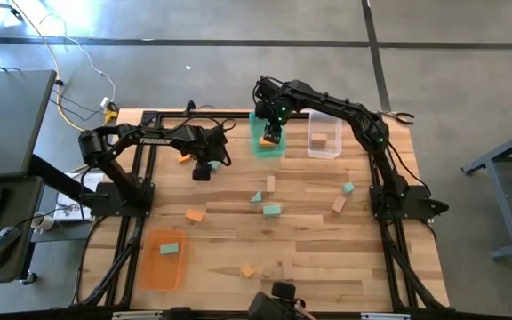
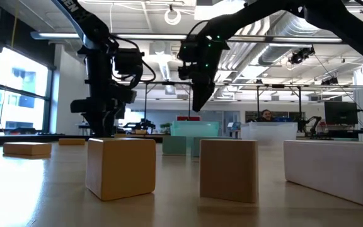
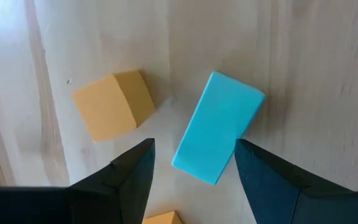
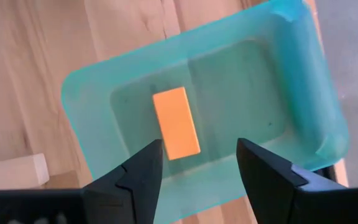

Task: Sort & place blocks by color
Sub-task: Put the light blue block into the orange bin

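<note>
My left gripper (image 1: 203, 169) is open and points down near the table's far left. In the left wrist view its fingers (image 3: 194, 149) stand on either side of a teal bar block (image 3: 216, 134) that lies flat on the wood beside an orange cube (image 3: 114, 104). My right gripper (image 1: 273, 135) hangs open above the teal bin (image 1: 268, 145). In the right wrist view (image 4: 201, 149), an orange bar block (image 4: 176, 122) lies flat on the floor of that bin (image 4: 291, 74). More teal, orange and tan blocks lie scattered over the middle of the table.
A clear bin (image 1: 324, 135) with a tan block stands right of the teal bin. An orange bin (image 1: 163, 262) at the near left holds a teal block (image 1: 169, 248). Loose blocks (image 1: 272, 210) lie mid-table, and tan blocks (image 2: 229, 170) sit near the near edge.
</note>
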Robot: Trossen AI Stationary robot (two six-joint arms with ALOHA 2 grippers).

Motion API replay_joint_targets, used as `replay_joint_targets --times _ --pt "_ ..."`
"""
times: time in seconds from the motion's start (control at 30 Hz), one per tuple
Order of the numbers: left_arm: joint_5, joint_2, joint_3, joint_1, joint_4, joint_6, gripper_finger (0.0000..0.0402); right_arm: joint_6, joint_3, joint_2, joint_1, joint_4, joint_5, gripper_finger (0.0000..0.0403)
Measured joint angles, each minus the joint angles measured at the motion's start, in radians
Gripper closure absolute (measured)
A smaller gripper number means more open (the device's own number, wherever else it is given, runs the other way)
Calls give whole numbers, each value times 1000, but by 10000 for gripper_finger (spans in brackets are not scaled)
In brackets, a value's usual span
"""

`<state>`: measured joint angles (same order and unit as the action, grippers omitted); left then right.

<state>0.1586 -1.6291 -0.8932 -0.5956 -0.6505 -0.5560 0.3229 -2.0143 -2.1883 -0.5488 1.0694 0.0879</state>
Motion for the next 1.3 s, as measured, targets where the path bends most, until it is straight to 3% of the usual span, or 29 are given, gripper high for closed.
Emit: replay_joint_targets --times 0.63,0.77,0.97,1.3 --pt "-18 -88 -5 -1 -1 -57 194 0 -120 1 0 70 1 211" --pt "-24 -84 -4 -1 -2 -52 225 8 -120 1 0 96 -4 211" --pt "-40 -61 -1 1 -3 -13 312 3 -120 3 0 117 -7 211" --pt "-116 17 2 9 -3 97 312 -35 -120 43 27 185 -6 211"
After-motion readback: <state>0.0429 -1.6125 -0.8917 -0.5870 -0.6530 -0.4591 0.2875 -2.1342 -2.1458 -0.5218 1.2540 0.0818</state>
